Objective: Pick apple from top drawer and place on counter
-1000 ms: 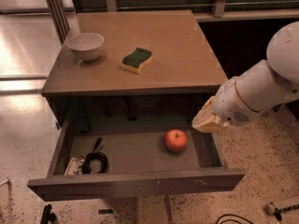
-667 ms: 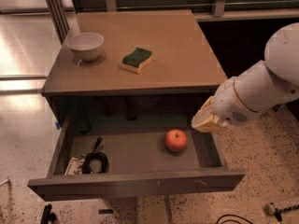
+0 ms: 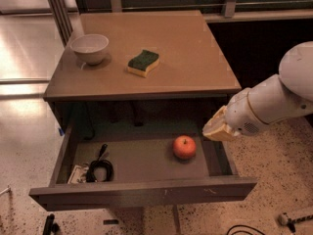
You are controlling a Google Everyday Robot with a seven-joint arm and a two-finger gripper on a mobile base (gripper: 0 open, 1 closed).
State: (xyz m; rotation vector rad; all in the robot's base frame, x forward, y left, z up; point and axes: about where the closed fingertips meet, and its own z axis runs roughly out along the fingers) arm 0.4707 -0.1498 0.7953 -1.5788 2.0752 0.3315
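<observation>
only hand moved | hand (image 3: 217, 128) by right wall of top drawer (image 3: 146, 194), state cannot tell | apple (image 3: 184, 147) inside, dimple up

Gripper (image 3: 215, 129) hangs over the right wall of the top drawer (image 3: 142, 192). Apple (image 3: 184, 147) open from above; cable coil (image 3: 99, 169) blocks front-left corner. Counter (image 3: 195, 58): bowl (image 3: 90, 48), sponge (image 3: 144, 62) left; right half free.

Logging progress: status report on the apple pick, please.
Gripper at right wall of top drawer, clear of apple. Apple in open drawer, right side. Nothing between them.
</observation>
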